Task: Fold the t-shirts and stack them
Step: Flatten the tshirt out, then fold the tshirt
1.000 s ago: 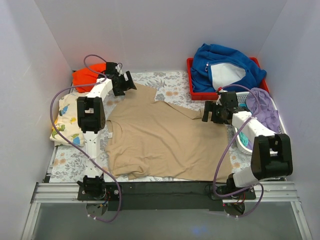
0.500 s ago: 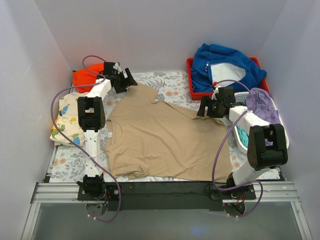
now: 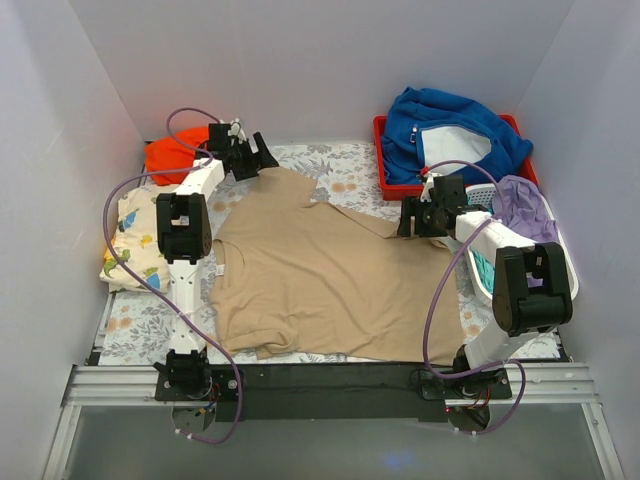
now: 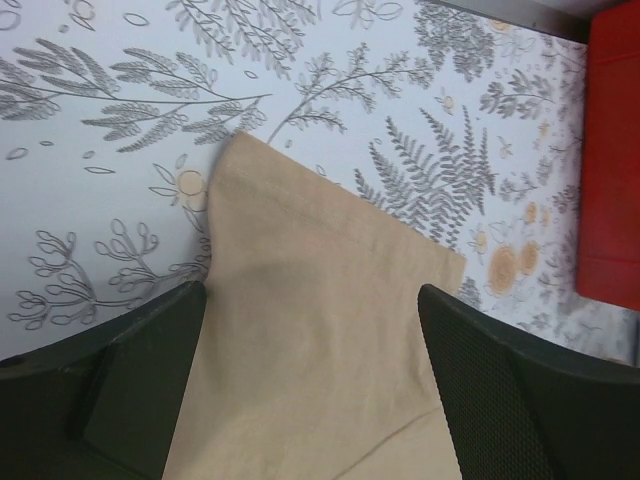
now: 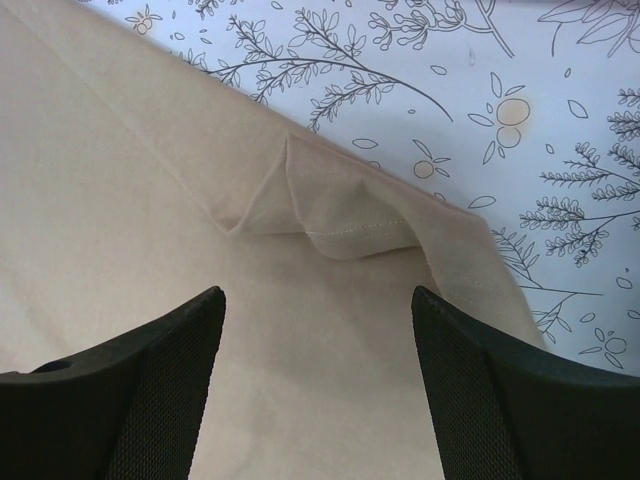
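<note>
The tan t-shirt (image 3: 320, 280) lies spread flat in the middle of the floral-patterned table (image 3: 345, 165), its collar toward 9 o'clock and one sleeve reaching out toward 11 o'clock. The left end effector (image 3: 262, 160) hangs over the tip of that sleeve at 11 o'clock; in its wrist view the two dark fingers (image 4: 130, 380) stand wide apart on either side of the sleeve, with nothing pinched. The right end effector (image 3: 410, 222) sits at the shirt's 2 o'clock corner, where the hem (image 5: 350, 235) is turned over in a small fold; its fingers (image 5: 130, 400) are likewise spread, straddling the cloth without gripping it. The orange t-shirt (image 3: 172, 155) is bunched at 10 o'clock against the back wall, and the dinosaur-print t-shirt (image 3: 128, 240) lies at 9 o'clock by the left wall. At 1 o'clock a blue fleece (image 3: 450, 135) fills a red bin (image 3: 385, 185), with a purple cloth (image 3: 525, 215) just beside it at 3 o'clock.
</note>
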`<action>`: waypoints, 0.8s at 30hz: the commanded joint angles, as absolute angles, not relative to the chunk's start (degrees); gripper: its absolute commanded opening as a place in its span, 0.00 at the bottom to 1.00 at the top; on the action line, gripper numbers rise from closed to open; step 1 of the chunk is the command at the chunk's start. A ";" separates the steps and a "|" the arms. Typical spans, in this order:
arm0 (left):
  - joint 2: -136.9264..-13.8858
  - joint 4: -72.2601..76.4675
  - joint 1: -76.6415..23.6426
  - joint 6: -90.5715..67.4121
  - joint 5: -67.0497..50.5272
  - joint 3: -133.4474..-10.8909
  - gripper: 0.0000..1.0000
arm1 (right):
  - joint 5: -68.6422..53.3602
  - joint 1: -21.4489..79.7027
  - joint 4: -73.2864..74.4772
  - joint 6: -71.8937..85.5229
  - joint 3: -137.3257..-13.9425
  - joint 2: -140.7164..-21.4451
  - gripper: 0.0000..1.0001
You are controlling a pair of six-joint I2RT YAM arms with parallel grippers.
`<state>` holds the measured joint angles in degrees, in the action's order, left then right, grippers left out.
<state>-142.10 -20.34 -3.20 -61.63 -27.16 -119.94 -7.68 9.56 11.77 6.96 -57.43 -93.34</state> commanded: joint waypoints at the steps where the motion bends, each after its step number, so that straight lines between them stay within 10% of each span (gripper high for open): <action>1: -141.15 -18.72 -3.86 -56.96 -22.16 -118.04 0.87 | -7.90 10.46 10.11 5.54 -59.15 -92.37 0.81; 11: -144.83 -17.40 -7.38 -49.74 -19.38 -116.80 0.87 | -6.61 12.82 11.59 5.54 -60.29 -93.34 0.80; 16: -144.49 -18.10 -8.09 -50.71 -22.76 -116.46 0.30 | -0.81 14.59 12.92 3.43 -62.21 -95.96 0.67; 20: -143.53 -18.19 -8.00 -50.54 -21.98 -116.10 0.02 | 9.65 16.78 14.15 2.64 -64.24 -98.60 0.63; 24: -142.03 -18.19 -7.91 -50.10 -21.27 -115.58 0.00 | 11.69 17.49 15.03 1.94 -64.95 -101.95 0.57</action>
